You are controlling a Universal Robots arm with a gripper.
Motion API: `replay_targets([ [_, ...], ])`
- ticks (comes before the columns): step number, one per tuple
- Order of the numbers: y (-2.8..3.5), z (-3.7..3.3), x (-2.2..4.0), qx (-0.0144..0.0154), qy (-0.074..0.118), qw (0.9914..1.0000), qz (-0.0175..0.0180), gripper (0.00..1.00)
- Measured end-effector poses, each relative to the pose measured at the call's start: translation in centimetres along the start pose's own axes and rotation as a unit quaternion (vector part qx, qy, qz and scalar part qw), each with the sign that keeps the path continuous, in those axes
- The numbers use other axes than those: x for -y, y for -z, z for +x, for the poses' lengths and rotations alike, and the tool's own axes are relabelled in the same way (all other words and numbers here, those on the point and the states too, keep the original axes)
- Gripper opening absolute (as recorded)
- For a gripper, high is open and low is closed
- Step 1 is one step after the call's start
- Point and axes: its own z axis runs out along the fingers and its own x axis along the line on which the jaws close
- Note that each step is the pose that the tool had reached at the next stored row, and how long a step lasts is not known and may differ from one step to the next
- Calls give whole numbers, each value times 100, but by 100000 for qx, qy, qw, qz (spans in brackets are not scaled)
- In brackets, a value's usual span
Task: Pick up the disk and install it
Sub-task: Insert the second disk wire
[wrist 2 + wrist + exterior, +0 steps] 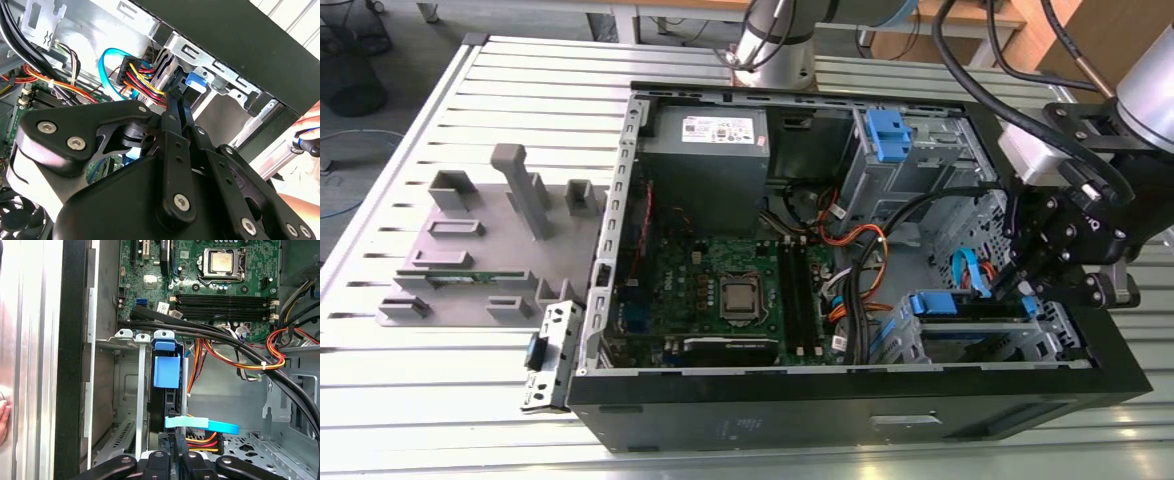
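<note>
pincer: down inside computer case, grip state cannot tell | disk: on edge in drive bay, straight ahead of pincer, long axis toward it

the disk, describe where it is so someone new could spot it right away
Look inside the open computer case, at the metal drive cage nearest the gripper. The disk stands edge-up in a slot there; unlike the bare slots beside it, it has a blue plastic tab on top.

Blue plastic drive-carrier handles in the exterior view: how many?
3. One blue handle tops the drive cage at the case's far side; the other two blue handles sit in the near bay beside the gripper. Others may be hidden.
</note>
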Motion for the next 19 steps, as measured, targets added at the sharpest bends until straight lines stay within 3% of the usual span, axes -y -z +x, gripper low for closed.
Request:
replay_targets([
  [19, -31, -1, 0, 37, -1056, 99994, -30, 16],
])
